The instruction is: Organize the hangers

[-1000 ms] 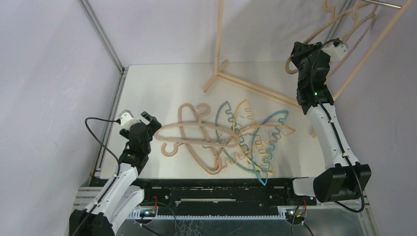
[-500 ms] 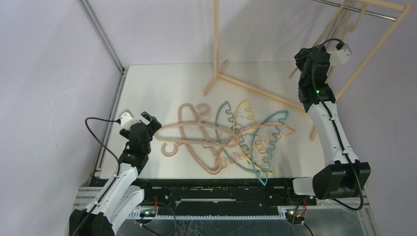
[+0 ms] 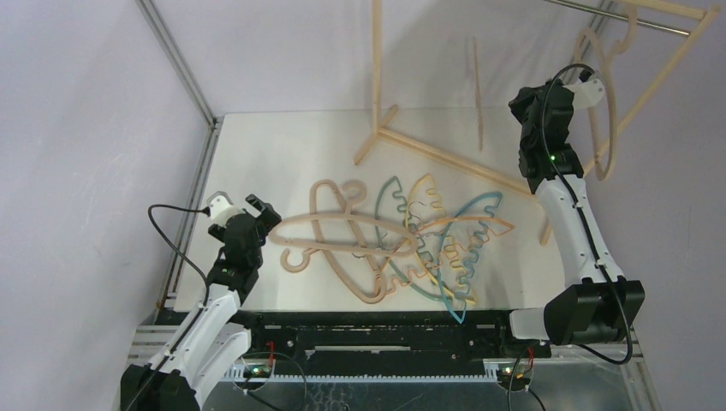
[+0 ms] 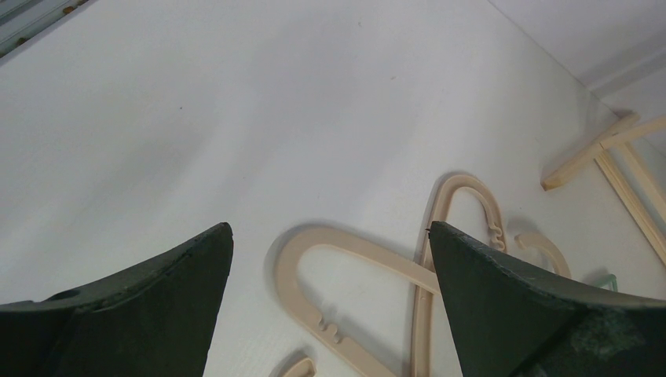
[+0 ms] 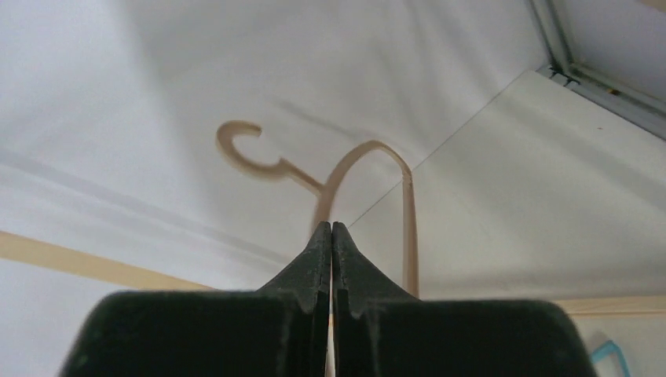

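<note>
Fingers [image 5: 318, 251] of the right arm are pressed together, empty, just beside a beige hanger [image 5: 375, 144] on the far-right rack [image 3: 659, 77]. Left fingers [image 4: 157, 314] stand spread near the pile [image 3: 402, 240] on the desk [image 3: 274, 154]. A clumsy withdrawal could knock that hanger off.

No readable text, label, brand, number or sign found in any view; the hangers [image 4: 465, 183] and the desk [image 4: 236, 118] bear no legible marking.
</note>
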You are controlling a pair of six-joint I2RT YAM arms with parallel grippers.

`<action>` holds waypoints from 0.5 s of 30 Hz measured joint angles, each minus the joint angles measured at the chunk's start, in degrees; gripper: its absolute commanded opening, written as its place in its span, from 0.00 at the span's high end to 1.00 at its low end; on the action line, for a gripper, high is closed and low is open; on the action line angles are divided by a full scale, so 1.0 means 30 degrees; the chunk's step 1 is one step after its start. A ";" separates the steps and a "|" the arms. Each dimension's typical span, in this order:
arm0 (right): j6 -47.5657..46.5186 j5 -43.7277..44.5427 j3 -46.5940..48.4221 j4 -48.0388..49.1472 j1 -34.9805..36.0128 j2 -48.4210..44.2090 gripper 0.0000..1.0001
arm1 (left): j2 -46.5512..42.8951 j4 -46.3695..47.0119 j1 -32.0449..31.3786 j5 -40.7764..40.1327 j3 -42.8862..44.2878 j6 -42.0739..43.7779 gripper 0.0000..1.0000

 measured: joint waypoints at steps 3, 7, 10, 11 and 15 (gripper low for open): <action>-0.0182 -0.0940 -0.0036 0.0277 0.0029 -0.0007 1.00 | 0.0000 0.0000 0.0000 -0.0007 0.0000 0.0007 0.01; -0.0583 -0.2295 -0.0168 0.0153 0.0525 -0.0036 0.82 | -0.0015 0.0000 0.0000 0.0007 0.0000 0.0029 0.01; -0.1450 -0.2688 -0.0321 -0.0517 0.1741 -0.0080 0.63 | -0.0015 -0.0007 0.0000 0.0073 0.0000 0.0044 0.00; -0.1785 -0.2739 -0.0342 -0.0765 0.2310 -0.0080 0.58 | -0.0015 0.0000 0.0000 0.0109 0.0000 0.0044 0.00; -0.3453 -0.2586 -0.0408 -0.1974 0.4648 -0.0080 0.42 | 0.0007 0.0000 0.0000 0.0204 0.0000 0.0044 0.01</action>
